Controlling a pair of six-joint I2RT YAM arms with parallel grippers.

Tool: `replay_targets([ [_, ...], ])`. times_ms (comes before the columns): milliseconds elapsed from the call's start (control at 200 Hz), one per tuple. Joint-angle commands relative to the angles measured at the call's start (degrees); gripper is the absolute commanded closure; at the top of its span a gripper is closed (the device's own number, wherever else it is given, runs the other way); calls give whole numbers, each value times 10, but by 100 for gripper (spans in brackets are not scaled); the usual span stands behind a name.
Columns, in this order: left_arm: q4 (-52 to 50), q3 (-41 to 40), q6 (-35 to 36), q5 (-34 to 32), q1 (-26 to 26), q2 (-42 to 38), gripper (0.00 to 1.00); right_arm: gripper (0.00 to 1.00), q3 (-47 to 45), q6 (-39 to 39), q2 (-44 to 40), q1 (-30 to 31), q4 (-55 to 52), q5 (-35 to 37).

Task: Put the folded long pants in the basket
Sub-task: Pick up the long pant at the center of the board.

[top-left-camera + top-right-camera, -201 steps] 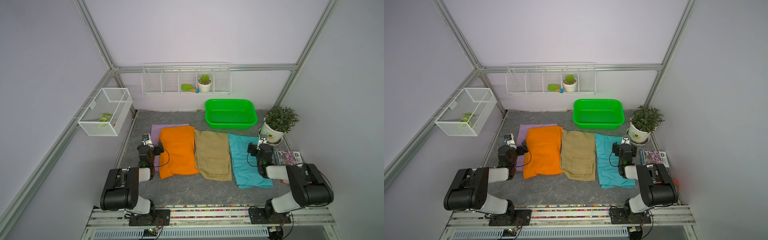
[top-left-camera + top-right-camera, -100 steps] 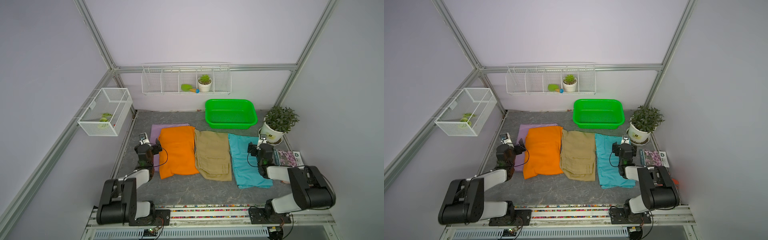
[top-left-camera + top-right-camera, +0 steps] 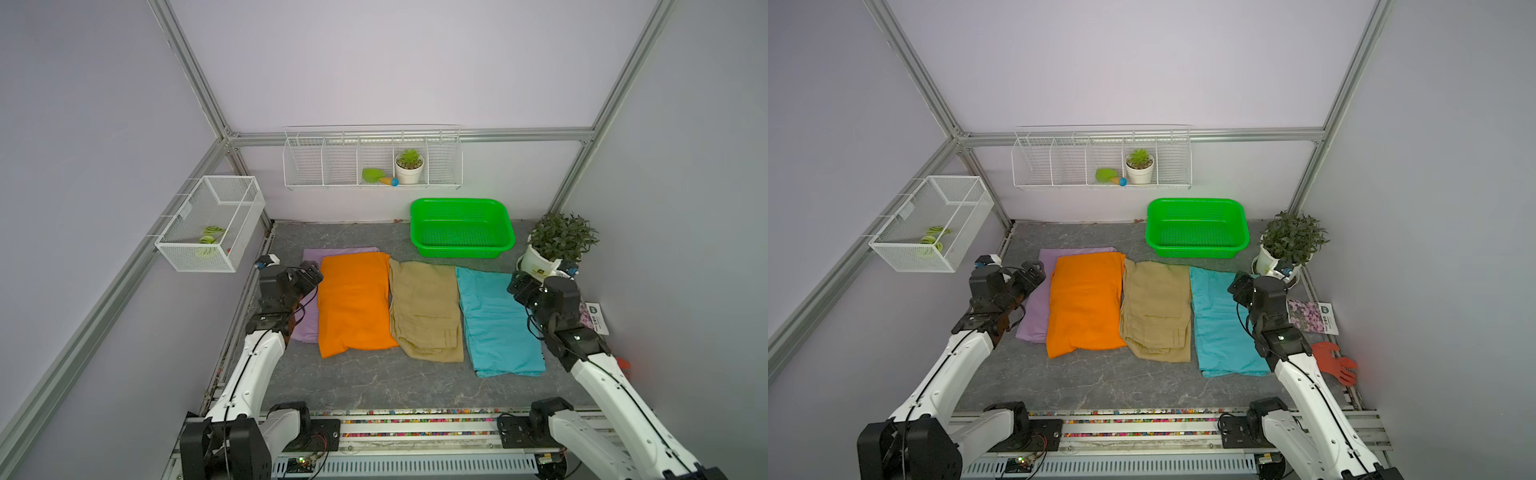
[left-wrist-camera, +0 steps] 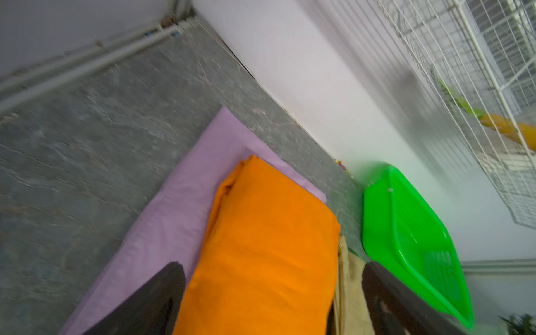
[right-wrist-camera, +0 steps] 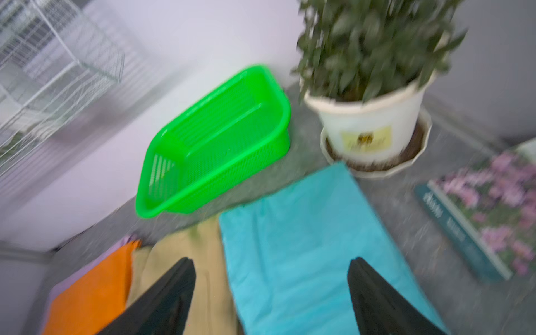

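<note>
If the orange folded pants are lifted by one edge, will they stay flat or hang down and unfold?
Probably floppy: the orange pants are soft cloth with a puffy, rounded fold, so a lifted edge would likely sag and the layers may open. They lie partly on the lilac pants, so dragging might pull those along.

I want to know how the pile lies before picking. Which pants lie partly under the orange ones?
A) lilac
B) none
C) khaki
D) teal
A: the lilac pants show only as a strip along two edges of the orange pants, which lie on top of them.
</note>
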Motion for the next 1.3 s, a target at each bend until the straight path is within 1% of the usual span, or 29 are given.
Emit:
replay_targets([
  [0,-161,73,44,128,0,12,3,14,-19,185,-24,87,-160,-62],
  [45,-184,83,71,153,0,14,4,14,-38,247,-29,141,-157,-55],
  [100,-201,87,107,183,0,13,5,14,-68,326,-26,210,-124,-41],
  [145,-223,93,127,192,-1,15,6,15,-83,375,-8,256,-88,-27],
  [195,-245,97,143,191,0,13,7,16,-85,423,30,317,-55,6],
  [200,-247,97,145,191,0,13,7,16,-83,431,39,331,-51,13],
  [235,-255,96,157,189,0,11,7,16,-70,450,75,367,-38,32],
  [290,-261,90,171,181,0,7,8,15,-41,494,131,406,-53,56],
  [345,-266,86,172,166,0,2,8,16,-18,540,181,430,-65,67],
  [440,-254,75,169,174,0,-5,8,15,-24,599,240,468,3,85],
  [555,-260,76,171,175,0,-3,9,15,-23,649,310,490,66,77],
  [645,-260,74,170,174,0,-5,9,15,-11,662,352,500,96,67],
  [720,-260,72,169,170,0,-11,9,15,0,665,368,502,99,74],
  [850,-260,69,167,164,0,-16,9,16,8,704,387,502,85,89],
  [955,-260,68,167,160,0,-16,9,19,9,727,407,502,96,91],
  [1040,-260,67,165,162,0,-12,10,21,3,733,420,501,115,108],
  [1085,-260,67,165,163,0,-12,10,25,3,730,423,496,116,115],
  [1130,-260,66,165,165,0,-10,11,31,3,724,425,488,113,115],
  [1155,-260,66,167,166,0,-10,11,35,2,722,425,482,113,112],
  [1205,-260,67,170,174,0,-10,11,48,-2,709,423,470,115,105],
  [1295,-259,66,170,175,0,-9,11,62,-8,686,416,452,112,103],
])
